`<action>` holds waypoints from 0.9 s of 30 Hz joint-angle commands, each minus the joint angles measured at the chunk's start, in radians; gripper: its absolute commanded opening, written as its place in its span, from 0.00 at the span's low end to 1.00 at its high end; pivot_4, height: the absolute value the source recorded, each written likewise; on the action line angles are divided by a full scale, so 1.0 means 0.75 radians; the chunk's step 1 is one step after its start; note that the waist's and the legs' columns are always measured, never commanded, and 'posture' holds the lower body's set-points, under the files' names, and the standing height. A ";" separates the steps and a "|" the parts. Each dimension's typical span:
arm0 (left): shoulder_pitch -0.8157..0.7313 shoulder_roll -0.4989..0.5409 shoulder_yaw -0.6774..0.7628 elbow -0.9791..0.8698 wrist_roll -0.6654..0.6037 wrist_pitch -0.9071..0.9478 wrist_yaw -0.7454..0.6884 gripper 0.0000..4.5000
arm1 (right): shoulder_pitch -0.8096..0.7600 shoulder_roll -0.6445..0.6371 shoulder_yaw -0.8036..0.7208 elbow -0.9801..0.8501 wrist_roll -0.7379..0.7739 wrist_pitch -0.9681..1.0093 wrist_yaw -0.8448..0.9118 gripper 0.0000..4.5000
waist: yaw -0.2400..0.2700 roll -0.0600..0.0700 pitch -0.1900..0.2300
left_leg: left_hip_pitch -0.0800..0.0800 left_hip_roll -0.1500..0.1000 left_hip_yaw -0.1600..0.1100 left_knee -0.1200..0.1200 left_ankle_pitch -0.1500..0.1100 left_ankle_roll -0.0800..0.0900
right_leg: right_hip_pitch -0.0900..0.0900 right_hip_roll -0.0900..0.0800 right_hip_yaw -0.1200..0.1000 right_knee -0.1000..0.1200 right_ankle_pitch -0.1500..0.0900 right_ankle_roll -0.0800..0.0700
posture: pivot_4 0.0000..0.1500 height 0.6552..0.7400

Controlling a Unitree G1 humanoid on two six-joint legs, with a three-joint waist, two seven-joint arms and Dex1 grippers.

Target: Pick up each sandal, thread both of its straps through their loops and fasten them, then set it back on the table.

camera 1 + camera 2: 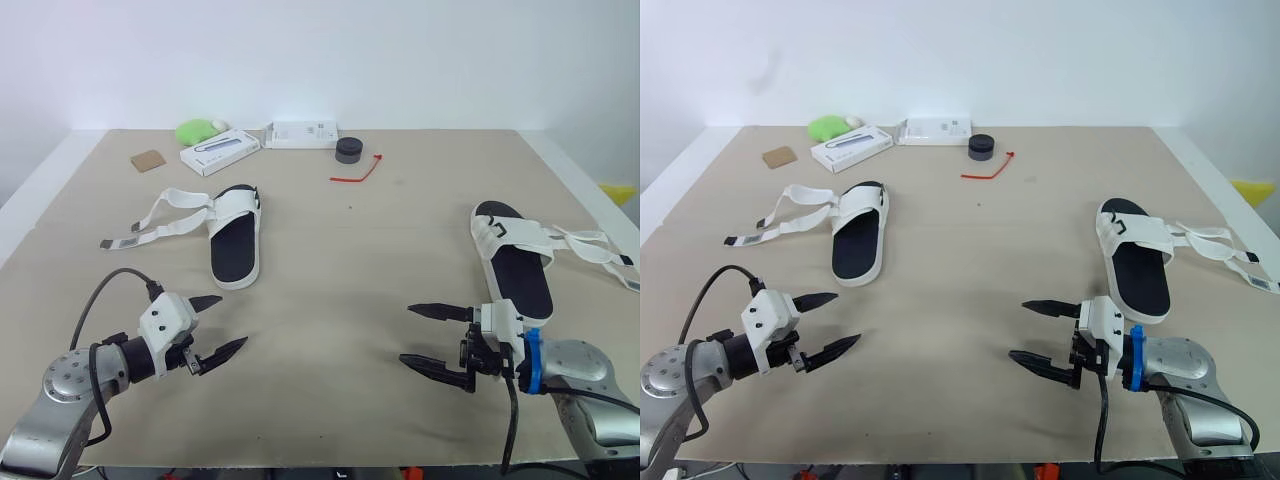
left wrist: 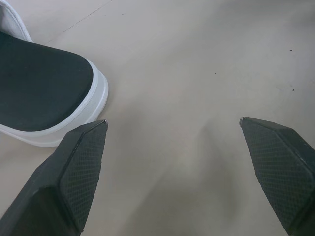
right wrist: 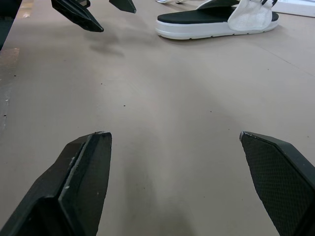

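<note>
White wall (image 1: 400, 60), tan desk (image 1: 350, 260). Left sandal (image 1: 236, 250) sits toward the left edge, right sandal (image 1: 515, 270) by the right edge, straps (image 1: 135, 238) loose on both. My left gripper (image 1: 232, 320) and right gripper (image 1: 406, 333) hover near the front edge, wide open, empty. Looks like nothing's started; next I'd grab one.

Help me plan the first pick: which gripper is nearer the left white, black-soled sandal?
Left. Left gripper sits just short of the white sandal; right gripper is far to its right.
</note>
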 commanded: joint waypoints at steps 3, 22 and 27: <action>-0.036 0.010 -0.009 -0.019 -0.008 -0.036 -0.036 0.99 | 0.004 0.012 -0.041 -0.062 0.052 0.022 -0.040 1.00 | 0.000 0.000 0.000 | 0.000 0.000 0.000 0.000 0.000 0.000 | 0.000 0.000 0.000 0.000 0.000 0.000 | 1.00 1.00; -0.310 -0.024 -0.270 0.004 -0.022 -0.010 -0.165 0.99 | -0.126 0.171 -0.152 -0.078 0.114 0.291 -0.555 1.00 | 0.000 0.000 0.000 | -0.003 0.001 0.004 0.000 0.000 0.000 | 0.000 0.003 0.006 0.000 0.002 0.003 | 1.00 1.00; -0.516 -0.065 -0.376 0.065 -0.079 0.040 -0.293 0.99 | -0.198 0.205 -0.236 0.015 0.143 0.381 -0.705 1.00 | 0.000 0.000 0.000 | -0.005 -0.001 0.008 0.001 -0.001 0.000 | 0.000 0.003 0.007 0.000 0.003 0.005 | 1.00 1.00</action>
